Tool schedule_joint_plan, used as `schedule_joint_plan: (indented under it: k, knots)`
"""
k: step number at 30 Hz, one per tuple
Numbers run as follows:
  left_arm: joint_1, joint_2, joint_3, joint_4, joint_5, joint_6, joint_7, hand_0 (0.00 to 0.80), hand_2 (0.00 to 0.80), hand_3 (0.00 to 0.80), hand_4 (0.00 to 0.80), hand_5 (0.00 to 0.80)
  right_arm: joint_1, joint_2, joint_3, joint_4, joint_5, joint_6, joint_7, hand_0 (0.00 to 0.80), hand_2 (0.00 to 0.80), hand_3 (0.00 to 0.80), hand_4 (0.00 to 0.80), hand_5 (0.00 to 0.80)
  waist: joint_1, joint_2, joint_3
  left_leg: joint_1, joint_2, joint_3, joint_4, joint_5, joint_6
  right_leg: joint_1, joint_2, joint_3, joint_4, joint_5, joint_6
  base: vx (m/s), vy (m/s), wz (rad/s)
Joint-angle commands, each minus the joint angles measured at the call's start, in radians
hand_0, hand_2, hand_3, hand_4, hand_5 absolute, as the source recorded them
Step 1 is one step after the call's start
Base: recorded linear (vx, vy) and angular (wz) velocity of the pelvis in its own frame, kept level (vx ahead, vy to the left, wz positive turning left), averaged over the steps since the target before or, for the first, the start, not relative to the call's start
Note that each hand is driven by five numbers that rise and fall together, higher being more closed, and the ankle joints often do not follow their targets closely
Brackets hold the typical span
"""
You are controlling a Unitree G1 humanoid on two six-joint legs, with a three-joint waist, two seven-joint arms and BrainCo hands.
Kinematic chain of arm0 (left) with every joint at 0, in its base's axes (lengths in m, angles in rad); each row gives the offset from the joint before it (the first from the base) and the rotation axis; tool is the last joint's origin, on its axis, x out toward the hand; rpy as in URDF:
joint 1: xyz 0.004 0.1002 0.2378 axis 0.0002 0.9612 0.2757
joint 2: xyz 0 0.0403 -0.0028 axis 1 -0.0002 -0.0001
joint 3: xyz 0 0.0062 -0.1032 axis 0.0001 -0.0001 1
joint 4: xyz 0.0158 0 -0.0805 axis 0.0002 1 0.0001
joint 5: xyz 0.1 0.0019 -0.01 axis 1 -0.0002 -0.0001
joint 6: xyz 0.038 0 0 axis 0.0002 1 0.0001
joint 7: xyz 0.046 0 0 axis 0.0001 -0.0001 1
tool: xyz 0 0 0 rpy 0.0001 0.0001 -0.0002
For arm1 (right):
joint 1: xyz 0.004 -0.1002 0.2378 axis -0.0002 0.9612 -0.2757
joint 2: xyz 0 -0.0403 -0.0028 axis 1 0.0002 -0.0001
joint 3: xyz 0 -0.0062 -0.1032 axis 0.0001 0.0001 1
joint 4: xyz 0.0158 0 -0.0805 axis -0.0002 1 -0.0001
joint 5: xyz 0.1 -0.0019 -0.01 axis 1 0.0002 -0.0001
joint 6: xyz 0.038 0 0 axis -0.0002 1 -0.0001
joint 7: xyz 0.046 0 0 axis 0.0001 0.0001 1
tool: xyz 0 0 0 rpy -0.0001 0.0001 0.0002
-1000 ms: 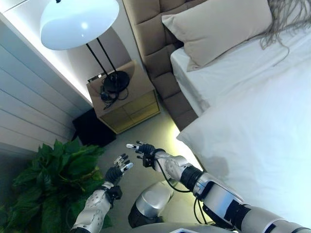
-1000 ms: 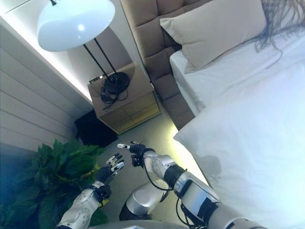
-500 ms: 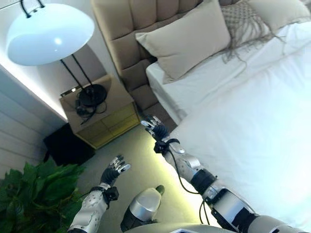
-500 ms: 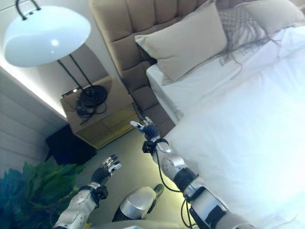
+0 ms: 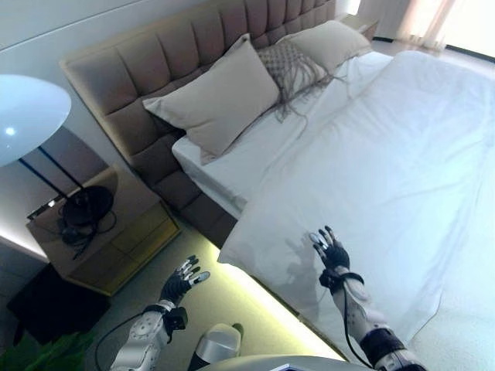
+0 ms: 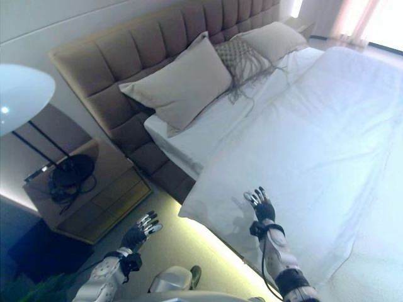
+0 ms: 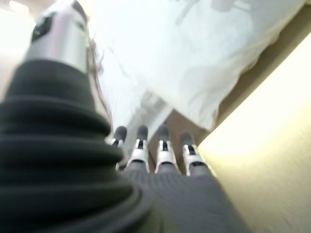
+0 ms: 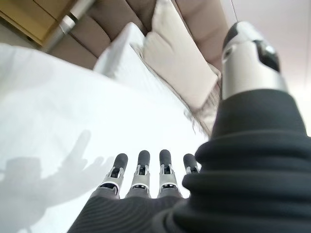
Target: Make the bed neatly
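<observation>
A white duvet [image 5: 402, 154] covers most of the bed, its near corner [image 5: 232, 255] hanging over the bed's edge. Above it lies bare white sheet [image 5: 232, 154] and a beige pillow [image 5: 216, 97] against the tufted headboard [image 5: 155, 69]. A fringed cushion [image 5: 290, 66] and a second pillow [image 5: 329, 42] lie farther along. My right hand [image 5: 331, 253] hovers open over the duvet's near edge, fingers spread, touching nothing. My left hand [image 5: 182, 282] is open over the floor beside the bed, apart from the duvet corner [image 7: 204, 111].
A wooden nightstand [image 5: 97, 232] stands left of the bed with a black lamp base [image 5: 81, 209] and cables on it. A white lampshade [image 5: 27, 116] hangs at the left edge. A lit strip runs under the bed frame [image 5: 255, 290].
The camera has swung right and up, bringing more of the bed into view. My right hand has moved from the floor gap to above the duvet's near edge. My left hand stays low over the floor.
</observation>
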Motion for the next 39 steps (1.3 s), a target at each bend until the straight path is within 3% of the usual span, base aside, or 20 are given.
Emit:
schedule_joint_plan:
  k: [1,8,12,20,26,39]
  knots:
    - [-0.039,0.023,0.017,-0.034,0.023,-0.066,-0.035,0.000,0.000,0.000,0.000,0.000,-0.009,0.000,-0.099,0.045,0.093,-0.081,0.095,0.000,0.000,0.000,0.000,0.000,-0.003,-0.037,0.043,0.013,0.019,0.059,0.044,-0.001,0.037,0.032,-0.035,0.047,-0.077,0.187,0.045,-0.028,-0.105,-0.12]
    - [-0.068,0.016,-0.004,0.004,0.020,-0.098,-0.021,0.000,0.000,0.000,0.000,0.000,0.046,0.001,-0.185,0.160,0.095,-0.139,0.149,0.000,0.000,0.000,0.000,0.000,-0.058,-0.048,0.033,0.059,0.033,0.093,0.006,-0.006,0.039,0.046,0.000,0.066,-0.103,0.176,0.044,-0.029,-0.102,-0.21]
    - [-0.081,0.018,0.008,0.014,0.010,-0.096,-0.009,0.000,0.000,0.000,0.000,0.000,0.078,-0.003,-0.197,0.149,0.075,-0.142,0.158,0.000,0.000,0.000,0.000,0.000,-0.082,-0.053,0.021,0.077,0.043,0.113,-0.027,0.006,0.027,0.050,0.017,0.073,-0.124,0.175,0.047,-0.042,-0.069,-0.18]
    - [-0.096,-0.014,0.031,0.057,-0.003,-0.099,-0.001,0.000,0.000,0.000,0.000,0.000,0.120,0.033,-0.231,0.133,0.187,-0.117,0.153,0.000,0.000,0.000,0.000,0.000,-0.121,-0.055,-0.005,0.103,0.054,0.158,-0.056,0.013,0.007,0.068,0.032,0.065,-0.166,0.181,0.040,-0.017,-0.013,-0.09]
    - [-0.099,-0.032,0.019,0.061,-0.009,-0.092,0.015,0.000,0.000,0.000,0.000,0.000,0.121,0.052,-0.208,0.127,0.160,-0.110,0.112,0.000,0.000,0.000,0.000,0.000,-0.136,-0.046,-0.010,0.109,0.059,0.182,-0.049,0.007,0.001,0.072,0.036,0.054,-0.170,0.176,0.030,-0.011,0.017,-0.04]
    - [-0.115,-0.033,0.019,0.054,-0.040,-0.088,0.028,0.000,0.000,0.000,0.000,0.000,0.125,0.042,-0.135,0.059,0.164,-0.102,0.141,0.000,0.000,0.000,0.000,0.000,-0.144,-0.045,-0.010,0.106,0.059,0.181,-0.033,0.006,-0.002,0.074,0.039,0.043,-0.172,0.174,0.021,-0.007,0.006,-0.03]
